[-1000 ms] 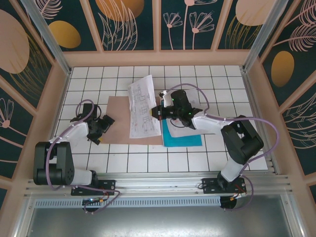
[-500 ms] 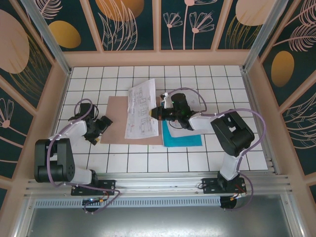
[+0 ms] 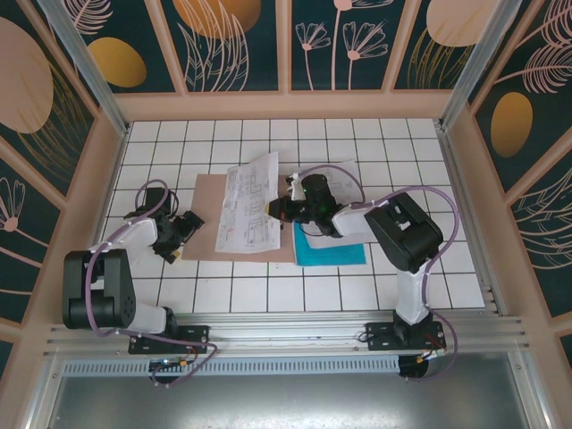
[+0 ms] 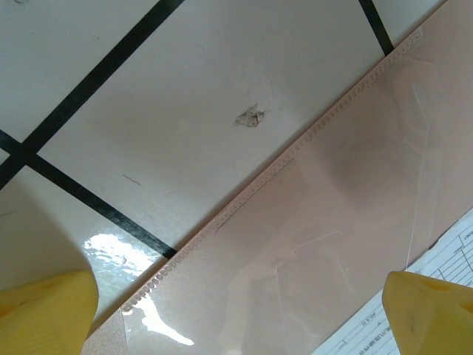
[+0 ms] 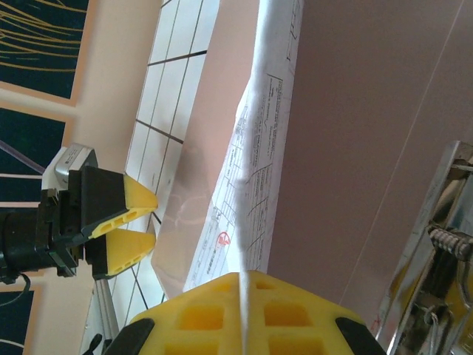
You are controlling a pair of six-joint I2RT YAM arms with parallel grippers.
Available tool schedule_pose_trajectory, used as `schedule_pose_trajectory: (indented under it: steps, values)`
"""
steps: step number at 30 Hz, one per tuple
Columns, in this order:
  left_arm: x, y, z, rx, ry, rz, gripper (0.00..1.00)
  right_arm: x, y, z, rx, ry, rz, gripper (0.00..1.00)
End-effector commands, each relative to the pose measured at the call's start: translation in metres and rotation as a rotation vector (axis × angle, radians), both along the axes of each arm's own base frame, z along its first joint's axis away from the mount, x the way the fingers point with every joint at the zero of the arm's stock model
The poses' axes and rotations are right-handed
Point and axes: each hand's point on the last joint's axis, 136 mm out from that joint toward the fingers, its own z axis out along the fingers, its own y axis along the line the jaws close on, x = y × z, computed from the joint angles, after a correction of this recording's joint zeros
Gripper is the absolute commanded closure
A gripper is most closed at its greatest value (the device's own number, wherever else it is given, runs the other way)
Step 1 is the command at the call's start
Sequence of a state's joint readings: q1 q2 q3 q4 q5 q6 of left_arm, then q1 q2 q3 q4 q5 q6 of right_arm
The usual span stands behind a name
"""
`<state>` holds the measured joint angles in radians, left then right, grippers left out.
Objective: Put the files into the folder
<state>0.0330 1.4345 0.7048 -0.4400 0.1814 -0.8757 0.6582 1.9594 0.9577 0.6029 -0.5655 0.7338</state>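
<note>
A white-tiled tabletop (image 3: 357,152) with dark grid lines sits inside a pale wooden frame (image 3: 286,105). Dark teal wall panels (image 3: 241,45) painted with peach leaves and orange ovals close the left, far and right sides. An aluminium rail (image 3: 286,329) lines the near edge.

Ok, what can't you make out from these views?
Top view: whether the white sheet lies on the folder or inside it; too small.
Top view: the folder's middle part, hidden under that sheet.
Top view: the teal sheet, far left corner under the right gripper.
Right wrist view: the sheet's print, too oblique to read.
Left wrist view: the left gripper, fingers cut off by the bottom edge.
</note>
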Motion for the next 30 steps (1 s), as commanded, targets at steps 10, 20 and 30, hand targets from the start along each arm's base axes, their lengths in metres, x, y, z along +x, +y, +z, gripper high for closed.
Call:
schedule_pose_trajectory:
  steps: [10, 20, 30]
  values:
    - [-0.008, -0.014, -0.012, -0.089, 0.006, -0.009, 0.01, 0.013, 0.033, 0.004, 0.048, -0.006, -0.025, 1.00]
    - [-0.007, -0.018, -0.013, -0.116, 0.004, -0.009, 0.01, 0.009, 0.048, -0.006, 0.070, 0.032, -0.016, 1.00]
    - [-0.007, -0.020, -0.014, -0.128, 0.003, -0.007, 0.01, 0.006, 0.059, -0.014, 0.056, 0.061, -0.023, 1.00]
